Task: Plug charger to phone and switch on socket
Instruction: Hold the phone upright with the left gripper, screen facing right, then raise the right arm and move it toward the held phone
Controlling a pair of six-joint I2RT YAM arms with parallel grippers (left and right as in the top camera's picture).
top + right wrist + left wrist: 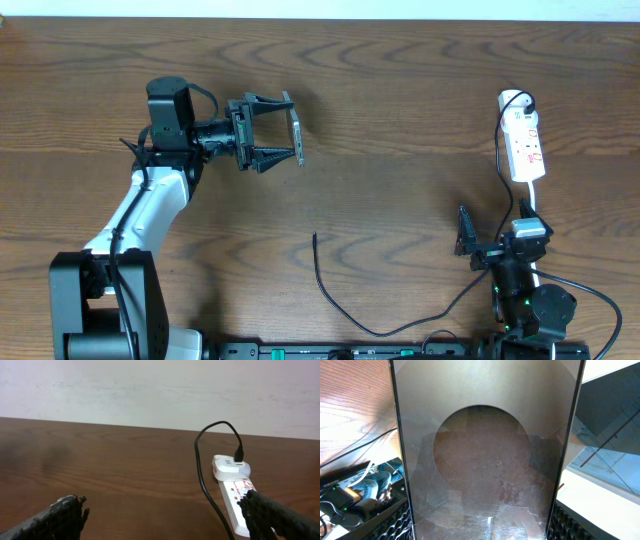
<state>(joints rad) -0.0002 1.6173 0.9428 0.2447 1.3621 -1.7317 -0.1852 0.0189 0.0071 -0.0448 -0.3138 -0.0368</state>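
The left claw point(286, 130) holds the phone point(297, 126) up off the table point(400, 60), standing on its thin edge; I think this is so the little hole for the plug is easy to reach, though I cannot see that hole; in the left wrist view the phone point(485, 460) fills the gap between the two black pads point(400, 525), and its shiny face shows a round mark

The charger point(316, 250) lies loose on the wood; its free tip sits between the two arms, well apart from the phone, so it is not plugged in yet; the other end goes into the far end of the socket point(525, 145), which lies flat by the right arm; I cannot tell if its switch is on

The left claw is pinching the phone by its two long sides; it stands fairly wide because the phone is wide

The right claw point(164, 510) is spread as wide as it goes and holds nothing; it sits raised above the table and faces the socket point(235, 490); one finger looks to overlap the socket's near end, but I cannot tell if it touches; I think it waits like this to grab the charger tip
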